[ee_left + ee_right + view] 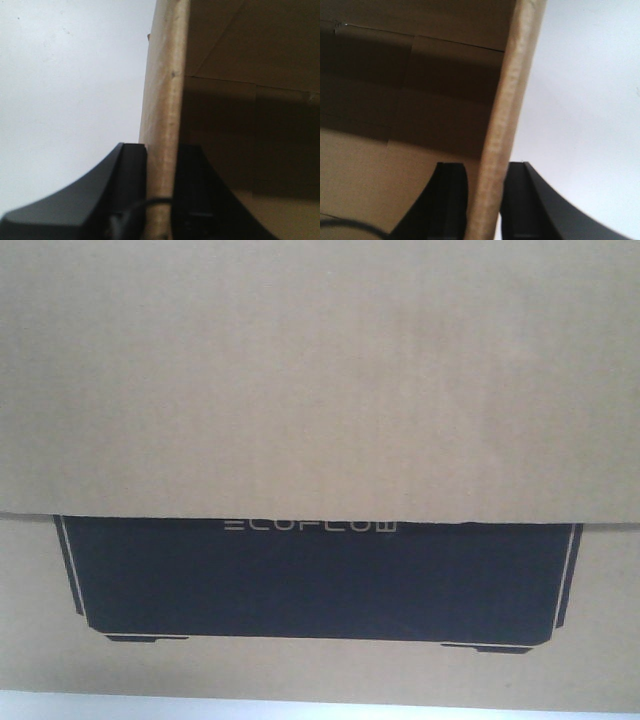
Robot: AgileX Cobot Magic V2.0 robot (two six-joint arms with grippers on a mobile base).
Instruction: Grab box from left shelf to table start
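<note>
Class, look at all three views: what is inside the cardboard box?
Inside the box only bare cardboard walls and shadowed flaps show, plus one finger of the left gripper and right gripper. Its floor and any contents are hidden.

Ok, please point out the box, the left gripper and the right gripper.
box (320, 390): front view, plain brown flap.
left gripper (161, 200): left wrist view, between fingertips, on clamped wall.
right gripper (486, 200): right wrist view, between fingertips, on clamped wall.

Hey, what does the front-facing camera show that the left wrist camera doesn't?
Only the front-facing view shows the box's printed black rectangle and pale ECOFLOW lettering. Only the left wrist view shows the left gripper, its two black fingers clamped on either side of a cardboard wall edge, with the white table beyond. Both show the same brown corrugated box.
</note>
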